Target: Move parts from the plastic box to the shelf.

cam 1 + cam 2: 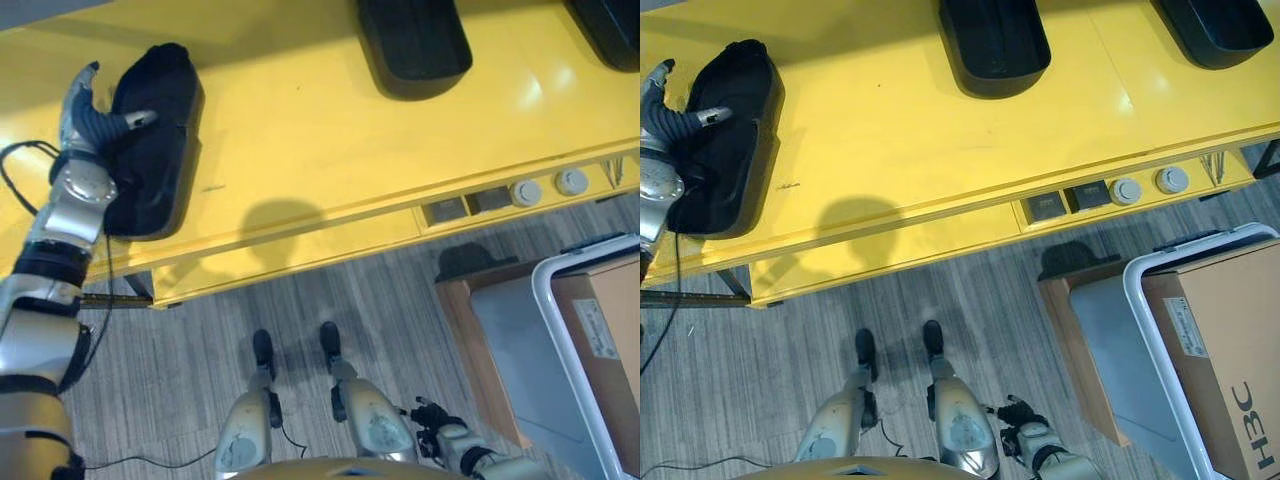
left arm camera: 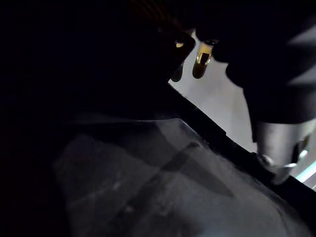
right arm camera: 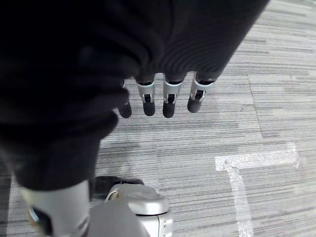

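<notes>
Left eye view: left hand (image 1: 98,125) is open on the black part (image 1: 150,140) at the yellow shelf's (image 1: 300,130) far left, right hand (image 3: 163,101) hangs relaxed near the floor; advise seating the part flat, clear of the near edge, before moving the hand away.

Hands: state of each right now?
Left hand: on the black part on the yellow shelf; open, not gripping it.
Right hand: open, fingers straight, holding nothing, above the floor.
</notes>
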`<state>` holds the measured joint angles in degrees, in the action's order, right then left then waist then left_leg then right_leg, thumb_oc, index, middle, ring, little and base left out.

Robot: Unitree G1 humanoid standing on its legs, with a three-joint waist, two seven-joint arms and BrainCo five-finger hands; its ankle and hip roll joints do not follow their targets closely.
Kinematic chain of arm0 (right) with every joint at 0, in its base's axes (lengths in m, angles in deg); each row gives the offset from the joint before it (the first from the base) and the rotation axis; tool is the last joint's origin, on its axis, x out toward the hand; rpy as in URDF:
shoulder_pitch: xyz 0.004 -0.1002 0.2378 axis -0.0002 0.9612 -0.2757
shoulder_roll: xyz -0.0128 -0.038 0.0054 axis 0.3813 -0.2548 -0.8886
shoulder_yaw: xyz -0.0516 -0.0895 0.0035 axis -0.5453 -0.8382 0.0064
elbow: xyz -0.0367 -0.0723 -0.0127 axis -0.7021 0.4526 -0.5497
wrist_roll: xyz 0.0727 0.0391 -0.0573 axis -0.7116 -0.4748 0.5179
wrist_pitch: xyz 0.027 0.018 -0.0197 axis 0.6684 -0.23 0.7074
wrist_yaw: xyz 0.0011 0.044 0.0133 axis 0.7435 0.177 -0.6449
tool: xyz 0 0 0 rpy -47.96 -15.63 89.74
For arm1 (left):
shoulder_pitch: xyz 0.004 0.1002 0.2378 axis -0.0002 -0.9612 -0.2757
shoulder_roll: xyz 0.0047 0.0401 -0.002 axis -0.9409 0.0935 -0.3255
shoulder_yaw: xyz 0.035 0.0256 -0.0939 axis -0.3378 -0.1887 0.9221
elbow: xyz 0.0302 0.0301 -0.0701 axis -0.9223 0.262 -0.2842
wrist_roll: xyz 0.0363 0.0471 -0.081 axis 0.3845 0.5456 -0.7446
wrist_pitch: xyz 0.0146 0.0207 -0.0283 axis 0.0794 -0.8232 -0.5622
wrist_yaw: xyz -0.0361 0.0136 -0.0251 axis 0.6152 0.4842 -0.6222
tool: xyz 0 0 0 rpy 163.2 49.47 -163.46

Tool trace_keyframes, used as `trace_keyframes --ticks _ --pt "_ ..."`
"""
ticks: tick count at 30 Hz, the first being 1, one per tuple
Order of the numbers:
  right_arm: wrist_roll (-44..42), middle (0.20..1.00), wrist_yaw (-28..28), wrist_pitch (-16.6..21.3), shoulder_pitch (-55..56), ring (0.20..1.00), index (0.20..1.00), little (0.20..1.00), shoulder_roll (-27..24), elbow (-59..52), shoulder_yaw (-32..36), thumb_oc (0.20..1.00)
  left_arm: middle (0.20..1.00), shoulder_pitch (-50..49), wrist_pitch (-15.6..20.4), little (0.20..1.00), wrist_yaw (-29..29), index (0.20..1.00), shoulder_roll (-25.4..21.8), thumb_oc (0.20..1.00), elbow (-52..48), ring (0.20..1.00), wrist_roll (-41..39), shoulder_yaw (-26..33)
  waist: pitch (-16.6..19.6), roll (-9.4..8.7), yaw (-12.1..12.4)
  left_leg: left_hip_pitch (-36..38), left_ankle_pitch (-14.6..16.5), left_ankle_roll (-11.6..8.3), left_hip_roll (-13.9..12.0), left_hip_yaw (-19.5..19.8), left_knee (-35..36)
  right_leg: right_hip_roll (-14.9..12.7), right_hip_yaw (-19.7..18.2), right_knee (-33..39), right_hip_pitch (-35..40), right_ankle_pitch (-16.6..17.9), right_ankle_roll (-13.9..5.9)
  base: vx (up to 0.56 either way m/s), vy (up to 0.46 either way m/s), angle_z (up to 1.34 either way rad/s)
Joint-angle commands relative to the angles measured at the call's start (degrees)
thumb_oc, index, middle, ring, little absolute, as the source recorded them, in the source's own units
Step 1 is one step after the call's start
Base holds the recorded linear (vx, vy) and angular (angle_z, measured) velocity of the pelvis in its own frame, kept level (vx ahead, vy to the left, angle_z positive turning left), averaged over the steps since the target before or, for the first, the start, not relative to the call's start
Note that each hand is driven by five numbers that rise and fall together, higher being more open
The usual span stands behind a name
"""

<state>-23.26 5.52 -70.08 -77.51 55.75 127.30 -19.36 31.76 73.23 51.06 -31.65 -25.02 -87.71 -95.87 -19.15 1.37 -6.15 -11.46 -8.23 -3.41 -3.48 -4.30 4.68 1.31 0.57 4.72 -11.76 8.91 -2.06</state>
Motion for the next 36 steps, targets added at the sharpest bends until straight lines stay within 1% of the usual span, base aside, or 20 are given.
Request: trace_keyframes --ticks 1,2,4,5,10,12,14,15,17,18,19,20,21,22,23,24,27,29,31,36 --pt "-0.78 1.000 -0.15 -0.61 2.62 1.000 1.000 1.000 0.08 1.61 -1.20 1.000 1.000 2.23 4.17 1.000 2.50 1.000 0.18 1.000 0.32 1.000 -6.95 1.20 4.43 -0.79 0.36 3.03 5.55 -0.32 -1.58 1.69 0.32 -2.91 0.39 -0.08 2.84 -7.50 -3.60 0.00 0.000 0.00" --pt "-0.34 1.000 -0.05 -0.67 2.97 1.000 1.000 1.000 -0.41 1.77 -0.58 1.000 1.000 1.32 5.44 1.000 1.85 1.000 1.45 1.000 -2.39 1.000 -10.51 2.08 5.12 -0.47 0.42 3.84 5.66 -0.39 -1.68 1.61 0.32 -2.85 0.64 -0.11 3.69 -7.88 -3.49 0.00 0.000 0.00" --pt "-0.16 1.000 0.02 -0.74 3.27 1.000 1.000 1.000 -0.67 1.77 -0.38 1.000 1.000 0.62 6.10 1.000 1.93 1.000 2.04 1.000 -4.24 1.000 -11.93 2.49 5.49 -0.25 0.45 4.56 5.73 -0.46 -1.77 1.59 0.32 -2.81 0.71 -0.12 4.46 -8.12 -3.39 0.02 -0.016 -0.01" --pt "0.31 1.000 -0.10 -0.78 3.90 1.000 1.000 1.000 -1.15 1.92 0.46 1.000 1.000 -1.17 7.15 1.000 1.84 1.000 2.26 1.000 -8.08 1.000 -13.70 3.29 7.08 0.32 0.52 6.03 5.99 -0.59 -1.91 1.74 0.32 -2.73 0.99 -0.20 6.11 -8.85 -3.24 0.05 -0.040 0.00" --pt "0.87 1.000 -0.57 -0.92 4.76 1.000 1.000 1.000 -1.33 1.99 0.88 1.000 1.000 -3.08 7.34 1.000 2.70 1.000 0.93 1.000 -10.64 1.000 -13.10 4.75 8.99 1.02 0.66 8.16 6.12 -0.83 -2.13 1.85 0.32 -2.75 1.68 -0.44 8.62 -9.77 -3.10 0.02 -0.017 0.04" --pt "1.40 1.000 -0.92 -0.88 5.15 1.000 1.000 1.000 -1.24 1.98 0.93 1.000 1.000 -5.40 7.39 1.000 3.98 1.000 -0.07 1.000 -11.89 1.000 -11.85 6.67 10.42 1.22 1.06 9.32 6.13 -1.00 -2.22 2.08 0.32 -2.65 2.26 -0.72 10.04 -10.43 -2.84 0.01 -0.035 0.08" --pt "1.51 1.000 -0.96 -0.89 5.18 1.000 1.000 1.000 -1.26 2.04 0.90 1.000 1.000 -6.47 7.67 1.000 4.51 1.000 -0.34 1.000 -12.87 1.000 -11.65 7.51 10.88 1.24 1.26 9.71 6.06 -1.07 -2.32 2.24 0.32 -2.63 2.52 -0.79 10.62 -10.68 -2.76 0.01 -0.036 0.12" --pt "1.67 1.000 -0.90 -0.89 5.38 1.000 1.000 1.000 -1.11 2.14 1.00 1.000 1.000 -9.53 8.51 1.000 5.01 1.000 0.09 1.000 -15.93 1.000 -11.82 9.40 11.69 1.23 1.63 10.32 5.98 -1.12 -2.38 2.61 0.32 -2.55 2.98 -0.87 11.58 -11.02 -2.62 0.01 -0.067 0.17" --pt "2.17 1.000 -0.81 -0.59 6.06 1.000 1.000 1.000 -0.91 2.38 1.35 1.000 1.000 -17.27 10.87 1.000 4.67 1.000 1.84 1.000 -25.69 1.000 -10.81 12.60 12.79 0.98 2.41 11.24 6.08 -1.17 -2.42 3.37 0.24 -2.44 3.85 -1.13 13.14 -11.72 -2.34 0.02 -0.050 0.20" --pt "2.18 1.000 -0.81 -0.58 6.17 1.000 1.000 1.000 -0.99 2.37 1.21 1.000 1.000 -17.77 10.70 1.000 4.66 1.000 1.93 1.000 -26.11 1.000 -10.69 12.91 12.85 1.05 2.28 11.31 6.09 -1.17 -2.42 3.38 0.25 -2.45 3.86 -1.11 13.22 -11.74 -2.34 0.01 -0.017 0.20" --pt "2.37 1.000 -0.79 -0.47 6.35 1.000 1.000 1.000 -0.95 2.38 1.38 1.000 1.000 -20.94 11.45 1.000 4.14 1.000 2.81 1.000 -29.74 1.000 -10.09 14.03 13.07 0.92 2.52 11.50 6.13 -1.21 -2.41 3.54 0.19 -2.41 4.05 -1.18 13.63 -11.92 -2.24 0.00 -0.021 0.21" --pt "2.61 1.000 -0.78 -0.39 6.55 1.000 1.000 1.000 -0.81 2.35 1.50 1.000 1.000 -24.77 12.39 1.000 3.46 1.000 3.66 1.000 -33.95 1.000 -9.60 15.35 13.31 0.73 2.86 11.71 6.17 -1.23 -2.49 3.78 0.10 -2.40 4.33 -1.30 14.01 -12.11 -2.14 0.00 -0.036 0.18" --pt "3.32 1.000 -0.99 -0.14 7.20 1.000 1.000 1.000 -0.48 2.40 1.56 1.000 1.000 -32.12 14.24 1.000 1.06 1.000 4.67 1.000 -40.00 1.000 -9.43 17.45 13.78 0.36 3.37 12.18 6.25 -1.25 -2.54 4.18 -0.01 -2.29 4.61 -1.42 14.87 -12.45 -1.89 0.01 -0.034 0.12" --pt "3.69 1.000 -1.16 -0.02 7.44 1.000 1.000 1.000 -0.35 2.45 1.58 1.000 0.580 -35.99 15.05 0.580 -0.63 0.580 5.43 0.580 -43.55 0.580 -9.43 18.39 13.91 0.21 3.64 12.32 6.30 -1.22 -2.49 4.59 -0.07 -2.26 4.71 -1.55 15.12 -12.58 -1.76 0.01 -0.030 0.10" --pt "4.04 1.000 -1.07 0.09 7.70 1.000 1.000 1.000 -0.20 2.59 1.71 1.000 0.216 -39.39 15.69 0.216 -2.00 0.216 6.14 0.216 -46.83 0.216 -9.53 19.05 14.03 0.10 3.91 12.38 6.32 -1.20 -2.44 5.04 -0.18 -2.22 4.97 -1.78 15.35 -12.78 -1.63 0.01 -0.015 0.16" --pt "4.03 1.000 -1.07 0.09 7.72 1.000 1.000 1.000 -0.21 2.59 1.66 1.000 0.200 -39.49 15.65 0.200 -2.02 0.200 6.15 0.200 -46.91 0.200 -9.52 19.12 14.05 0.11 3.85 12.37 6.31 -1.20 -2.44 5.06 -0.17 -2.22 4.99 -1.78 15.35 -12.78 -1.63 0.00 -0.010 0.17" --pt "4.88 1.000 -1.49 0.77 8.42 1.000 1.000 1.000 0.51 2.36 2.06 1.000 0.200 -50.53 16.95 0.200 -7.85 0.200 6.94 0.200 -53.94 0.200 -9.37 20.00 14.52 -0.31 4.83 12.47 6.53 -1.01 -2.28 6.48 -0.23 -2.18 5.96 -2.20 16.05 -13.11 -1.23 0.02 -0.009 0.25" --pt "5.26 1.000 -1.48 0.90 8.53 1.000 1.000 1.000 1.02 2.12 1.77 1.000 0.200 -53.41 16.91 0.200 -8.72 0.200 7.59 0.200 -54.00 0.200 -9.89 20.01 14.64 -0.48 5.09 12.59 6.62 -0.91 -2.24 6.90 -0.24 -2.19 6.21 -2.16 16.37 -13.14 -1.16 0.03 0.000 0.26" --pt "5.39 1.000 -1.51 0.97 8.63 1.000 1.000 1.000 1.16 1.87 1.57 1.000 0.200 -54.47 16.70 0.200 -9.27 0.200 8.23 0.200 -53.61 0.200 -10.73 19.97 14.69 -0.55 5.06 12.60 6.66 -0.90 -2.17 7.07 -0.19 -2.21 6.39 -2.05 16.52 -13.11 -1.18 0.01 0.002 0.25" --pt "4.73 1.000 -1.76 1.34 8.45 1.000 1.000 1.000 1.85 0.08 1.01 1.000 0.200 -54.51 15.26 0.200 -10.50 0.200 8.02 0.200 -48.94 0.200 -8.24 17.52 13.92 -0.96 4.73 11.68 6.31 -1.11 -2.43 7.23 0.32 -2.15 6.70 -1.95 15.56 -12.74 -1.40 0.00 0.002 0.04"
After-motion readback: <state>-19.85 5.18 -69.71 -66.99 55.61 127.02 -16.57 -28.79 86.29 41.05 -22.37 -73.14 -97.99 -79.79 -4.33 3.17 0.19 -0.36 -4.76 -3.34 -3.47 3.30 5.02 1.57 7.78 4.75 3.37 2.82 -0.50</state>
